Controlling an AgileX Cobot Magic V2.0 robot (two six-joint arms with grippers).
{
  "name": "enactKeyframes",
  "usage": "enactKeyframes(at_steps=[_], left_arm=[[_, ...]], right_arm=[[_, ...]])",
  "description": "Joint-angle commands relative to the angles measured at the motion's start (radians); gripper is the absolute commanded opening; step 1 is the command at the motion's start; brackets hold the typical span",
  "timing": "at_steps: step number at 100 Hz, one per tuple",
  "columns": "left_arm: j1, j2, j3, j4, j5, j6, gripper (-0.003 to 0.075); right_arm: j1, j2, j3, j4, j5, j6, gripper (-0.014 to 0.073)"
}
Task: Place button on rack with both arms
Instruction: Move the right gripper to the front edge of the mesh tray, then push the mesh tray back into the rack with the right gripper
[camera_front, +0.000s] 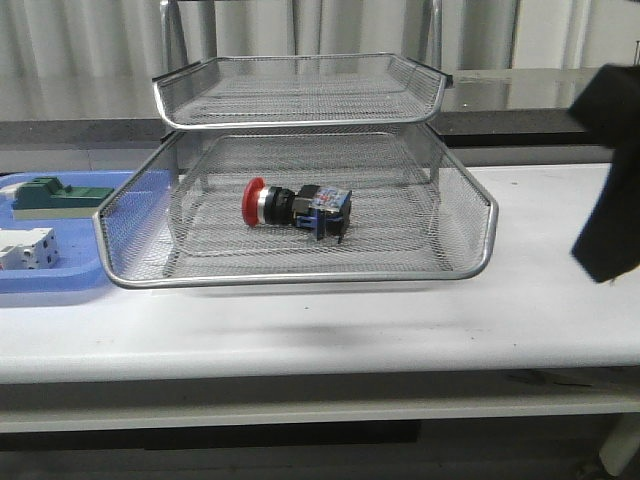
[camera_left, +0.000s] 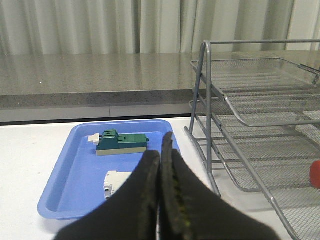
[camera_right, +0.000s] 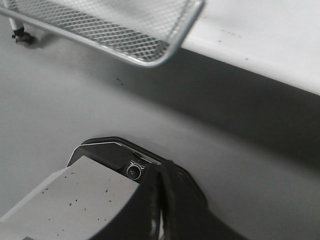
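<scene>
the button (camera_front: 295, 207) lies on its side in the rack's (camera_front: 300, 275) pulled-out tier, mid-counter. left gripper (camera_left: 161, 150) and right gripper (camera_right: 161, 172) both have jaws together, holding nothing.

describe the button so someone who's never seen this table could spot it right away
Find the silver wire-mesh rack mid-table. On its pulled-out lower tier lies the button on its side. Only it has a red mushroom head; the blue tray's blocks are green and white.
</scene>
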Motion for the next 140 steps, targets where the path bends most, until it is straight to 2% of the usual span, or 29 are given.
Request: enactKeyframes(at_steps=[1,30,56,73,102,140], left_arm=[[0.002,0.007,-0.027,-0.017,-0.073,-0.01,-0.002],[0.002,0.007,-0.027,-0.017,-0.073,-0.01,-0.002],[0.002,0.007,-0.027,-0.017,-0.073,-0.01,-0.002],[0.002,0.007,-0.027,-0.017,-0.073,-0.01,-0.002],[0.002,0.007,-0.027,-0.017,-0.073,-0.01,-0.002],[0.002,0.007,-0.027,-0.017,-0.073,-0.01,-0.002]], right_arm=[[0.05,0.042,-0.047,0.02,-0.066,-0.014,-0.0065],[0.214,0.225,-0.123,0.021,-0.17,-0.014,-0.0065],[0.285,0.384,-0.216,0.015,-0.19,-0.049,-0.0065],[0.285,0.457,-0.274,-0.006,-0.193,-0.077,-0.0065],[0.274,0.526,-0.365,-0.177,-0.195,-0.077,-0.0065],[0.15,0.62,-0.529,-0.296,-0.202,-0.077,-0.0065]])
